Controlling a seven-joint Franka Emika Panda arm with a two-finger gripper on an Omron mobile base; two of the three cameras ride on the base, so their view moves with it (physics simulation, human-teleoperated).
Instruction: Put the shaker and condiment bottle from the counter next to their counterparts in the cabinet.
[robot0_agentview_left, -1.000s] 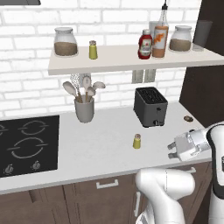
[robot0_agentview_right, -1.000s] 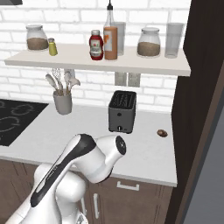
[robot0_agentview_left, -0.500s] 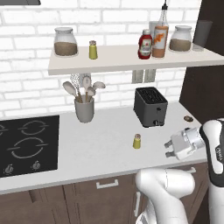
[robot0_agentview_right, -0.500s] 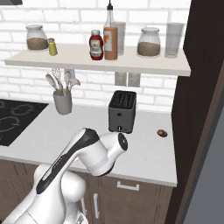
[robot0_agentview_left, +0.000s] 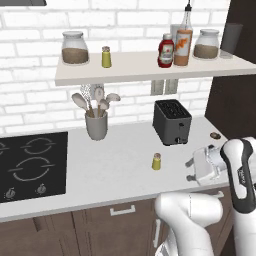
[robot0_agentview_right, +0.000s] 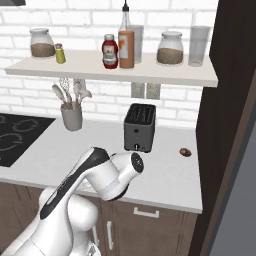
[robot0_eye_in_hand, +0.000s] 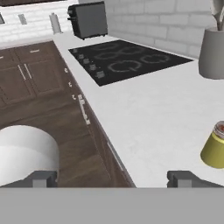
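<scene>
The small olive-yellow shaker (robot0_agentview_left: 156, 161) stands upright on the white counter, left of my gripper (robot0_agentview_left: 190, 170). The gripper points toward it with its jaws wide open and nothing between them. In the hand view the shaker (robot0_eye_in_hand: 215, 148) sits at the right edge, outside the open fingertips (robot0_eye_in_hand: 183, 177). The orange condiment bottle (robot0_agentview_left: 183, 42) stands on the cabinet shelf (robot0_agentview_left: 150, 70) right beside the red ketchup bottle (robot0_agentview_left: 166, 50). A brighter yellow-green shaker (robot0_agentview_left: 106, 57) stands further left on the shelf. In the right base view my arm hides the counter shaker; the condiment bottle (robot0_agentview_right: 126, 45) and ketchup bottle (robot0_agentview_right: 110, 51) show.
A black toaster (robot0_agentview_left: 171, 121) stands behind the shaker, and a grey utensil holder (robot0_agentview_left: 96, 125) is to its left. A black cooktop (robot0_agentview_left: 30, 165) fills the counter's left end. Jars (robot0_agentview_left: 75, 48) and a glass (robot0_agentview_left: 231, 40) share the shelf. A small brown object (robot0_agentview_left: 215, 135) lies near the dark side wall.
The hand has crept slightly left toward the shaker and the forearm has shifted a little. The jaws stayed open and nothing on the counter moved.
</scene>
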